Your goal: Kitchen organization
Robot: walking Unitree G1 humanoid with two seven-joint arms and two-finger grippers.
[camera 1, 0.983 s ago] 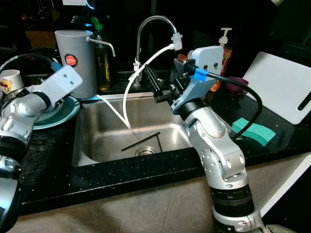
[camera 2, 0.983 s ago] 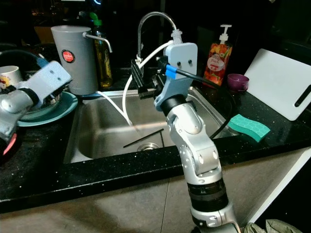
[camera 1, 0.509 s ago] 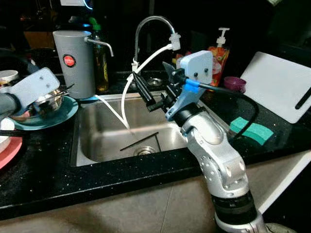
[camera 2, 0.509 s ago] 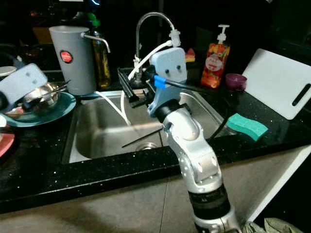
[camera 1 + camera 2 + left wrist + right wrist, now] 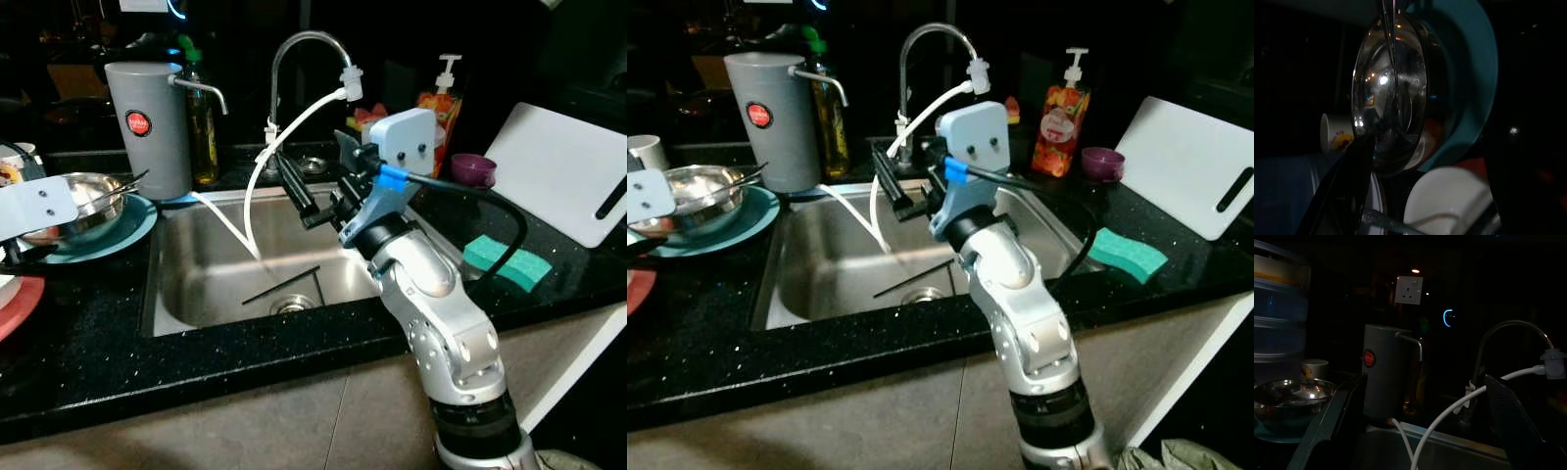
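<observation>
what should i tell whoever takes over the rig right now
Right claw: open, holding nothing, raised over the sink near the faucet.
Left claw: at the left counter beside the steel bowl, which sits on the teal plate; fingers look spread in the wrist view, nothing gripped.
In the sink: two black sticks by the drain.
On the right counter: green sponge, white cutting board.
Done: nothing visibly put away.
Left: dishes at left, the sticks in the sink.

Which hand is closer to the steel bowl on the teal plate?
The left hand. It sits right beside the steel bowl at the counter's left end, while the right hand is raised over the sink.
</observation>
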